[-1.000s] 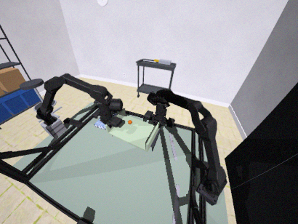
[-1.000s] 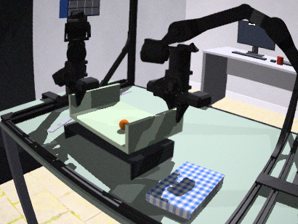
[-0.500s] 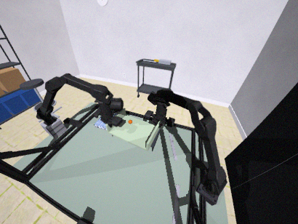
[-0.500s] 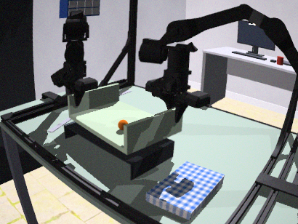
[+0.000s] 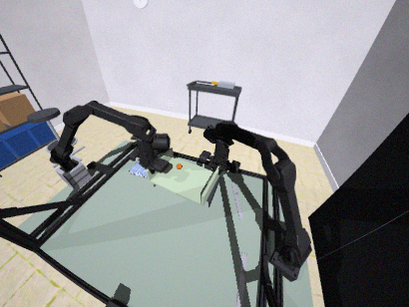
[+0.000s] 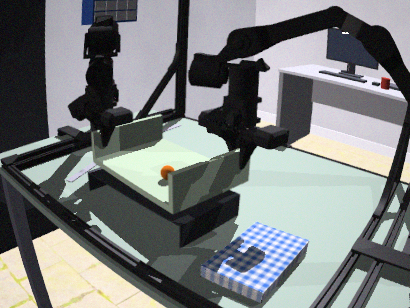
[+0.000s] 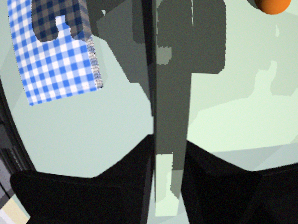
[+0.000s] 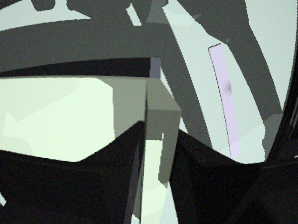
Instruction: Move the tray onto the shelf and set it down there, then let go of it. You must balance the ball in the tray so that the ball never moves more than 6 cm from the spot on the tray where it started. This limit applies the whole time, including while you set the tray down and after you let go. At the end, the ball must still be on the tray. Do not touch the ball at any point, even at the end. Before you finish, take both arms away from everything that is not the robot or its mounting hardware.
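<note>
Exterior view, nearest first: checked box (image 5: 138, 169) (image 6: 280, 245) (image 7: 55, 70) flat on the table, apart from the job. Behind it, low dark shelf (image 6: 210, 217). Tray (image 5: 190, 184) (image 6: 145, 165) (image 7: 240, 125) (image 8: 60, 115) is over the shelf, looks about level; can't tell if its underside touches. Orange ball (image 5: 179, 166) (image 6: 167, 172) (image 7: 273, 4) on tray floor, nearer the left arm's wall, touched by neither pincer.

Left pincer (image 5: 152, 169) (image 6: 238, 152) (image 7: 169, 145): narrow, clamped on the tray's upright side wall. Right pincer (image 5: 219, 169) (image 6: 101, 136) (image 8: 161, 130), farther back: same, clamped on the opposite wall.

Handling guess: tray stiff, fairly light for two arms, walls probably smooth so could slip or pivot if one side lags. Not obviously fragile; ball is the touchy part, likely rolls at slight tilt, and the two open edges won't stop it. Best hold: top of both side walls, about midway along, matching heights, pads flat, fingers clear of ball. Lower both sides together, slowly. Once shelf carries the weight, open both gently and lift straight up; a dragging finger could jolt the tray. Then arms off everything.
</note>
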